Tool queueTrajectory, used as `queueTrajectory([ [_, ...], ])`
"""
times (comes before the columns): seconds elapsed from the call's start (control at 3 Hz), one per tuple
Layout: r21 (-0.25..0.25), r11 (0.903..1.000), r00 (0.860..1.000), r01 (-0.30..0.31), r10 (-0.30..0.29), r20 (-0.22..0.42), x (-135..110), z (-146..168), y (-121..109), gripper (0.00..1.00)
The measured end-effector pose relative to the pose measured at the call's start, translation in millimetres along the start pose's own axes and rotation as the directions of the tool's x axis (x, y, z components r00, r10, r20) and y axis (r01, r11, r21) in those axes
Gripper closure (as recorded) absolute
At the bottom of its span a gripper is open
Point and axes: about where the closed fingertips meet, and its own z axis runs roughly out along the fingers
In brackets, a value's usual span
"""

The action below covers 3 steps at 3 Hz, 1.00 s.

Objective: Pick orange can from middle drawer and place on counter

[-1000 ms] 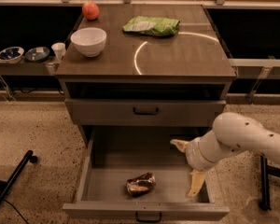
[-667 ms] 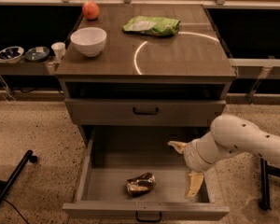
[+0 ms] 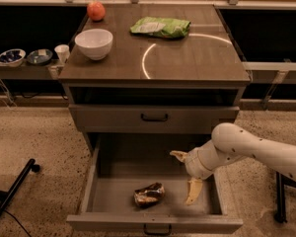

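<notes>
The orange can (image 3: 149, 193) lies dented on its side on the grey floor of the open middle drawer (image 3: 101, 197), near the front. My gripper (image 3: 186, 177) hangs inside the drawer to the right of the can, apart from it. Its two pale fingers are spread wide, one (image 3: 178, 155) toward the drawer's back and one (image 3: 193, 191) toward the front, with nothing between them. The white arm (image 3: 256, 149) comes in from the right. The counter (image 3: 187, 58) is the wood-grain cabinet top with a pale arc mark.
On the counter stand a white bowl (image 3: 93, 43), a red-orange fruit (image 3: 95, 10) and a green bag (image 3: 160, 28). A closed drawer (image 3: 154, 117) sits above the open one. Small bowls and a cup (image 3: 62, 52) rest on a left shelf. A dark leg (image 3: 12, 193) crosses the floor at left.
The gripper has shifted slightly left inside the drawer, a little closer to the can. The can has not moved.
</notes>
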Motion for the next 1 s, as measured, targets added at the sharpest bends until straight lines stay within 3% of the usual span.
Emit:
queueTrajectory([
  [0.67,-0.074,0.9908,0.986,-0.113,0.122,0.118,12.1,108.1,-17.6,0.0],
  [1.0,-0.073,0.9902,0.979,-0.119,0.13,0.16,13.2,133.4,-19.9,0.0],
])
